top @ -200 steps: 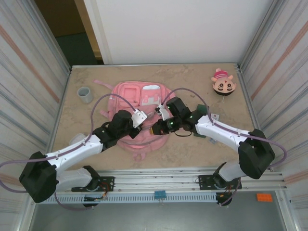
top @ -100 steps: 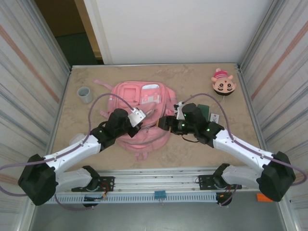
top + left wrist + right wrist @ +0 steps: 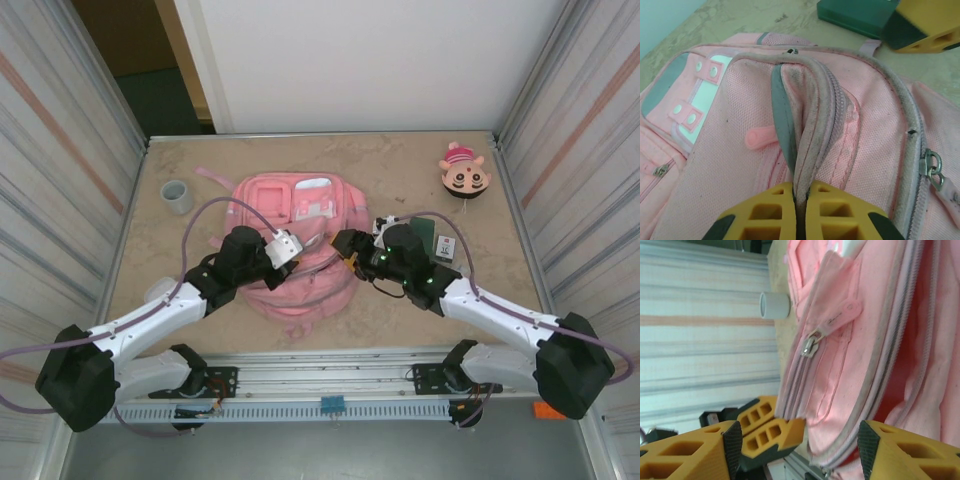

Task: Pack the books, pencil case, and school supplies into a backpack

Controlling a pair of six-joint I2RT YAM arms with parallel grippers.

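Observation:
The pink backpack (image 3: 300,215) lies flat mid-table. My left gripper (image 3: 290,253) is shut on the zipped rim of its main opening (image 3: 805,150), pinching the fabric between the yellow fingers (image 3: 770,215). My right gripper (image 3: 346,246) stands open at the bag's right side, its jaws wide apart with the bag's edge (image 3: 840,405) between them, gripping nothing. The dark green pencil case (image 3: 424,231) lies right of the bag, partly under the right arm, and also appears as a green slab (image 3: 855,15) in the left wrist view. A tiny pale item (image 3: 445,247) lies beside it. The books are out of view.
A small grey cup (image 3: 178,196) stands at the far left; it is also in the right wrist view (image 3: 775,305). A round cartoon-face toy (image 3: 464,174) sits at the far right corner. Striped curtains close in both sides. Bare tabletop (image 3: 400,165) lies behind the bag.
My right gripper has opened and drawn back to the bag's right edge, uncovering more of the pencil case. The left gripper keeps its hold on the bag's rim.

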